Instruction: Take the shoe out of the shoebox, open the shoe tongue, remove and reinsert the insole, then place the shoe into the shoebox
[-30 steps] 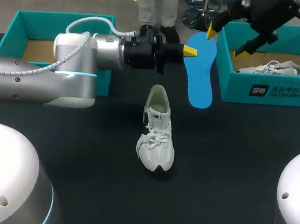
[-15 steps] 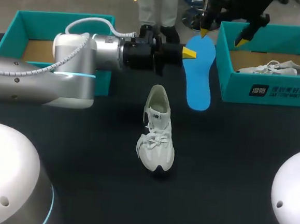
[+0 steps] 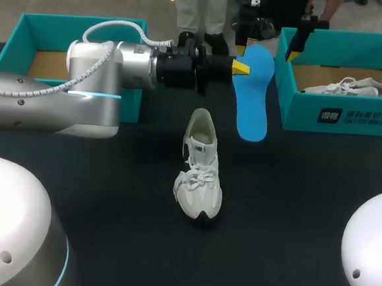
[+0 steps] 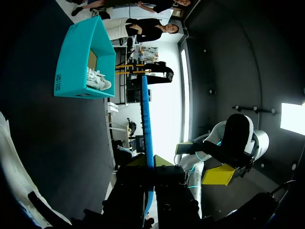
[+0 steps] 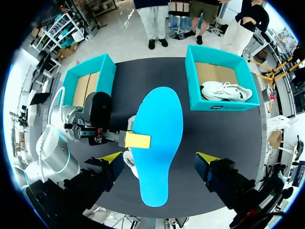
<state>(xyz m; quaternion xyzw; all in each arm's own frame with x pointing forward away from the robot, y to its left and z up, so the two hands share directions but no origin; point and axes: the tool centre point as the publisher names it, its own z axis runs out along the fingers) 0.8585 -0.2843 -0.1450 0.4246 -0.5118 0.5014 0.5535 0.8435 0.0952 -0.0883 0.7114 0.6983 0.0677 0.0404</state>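
A blue insole (image 3: 254, 95) hangs above the table, gripped at its edge by my left gripper (image 3: 242, 67), which is shut on it. In the left wrist view the insole (image 4: 147, 119) runs edge-on out from between the fingers. The white shoe (image 3: 200, 173) lies on the black table below, toe toward me. My right gripper (image 3: 271, 38) is open, high over the far end of the insole and apart from it. From the right wrist view the insole (image 5: 157, 143) lies under the wide-open right gripper (image 5: 158, 160). The teal shoebox (image 3: 342, 118) stands at the right.
A second white shoe (image 3: 354, 86) lies inside the right shoebox. Another teal box (image 3: 28, 27) stands at the far left, behind my left arm (image 3: 55, 99). The table in front of the shoe is bare black cloth.
My right gripper has drawn back toward the far edge, staying open. The left gripper keeps the insole almost where it was; the shoe has not moved.
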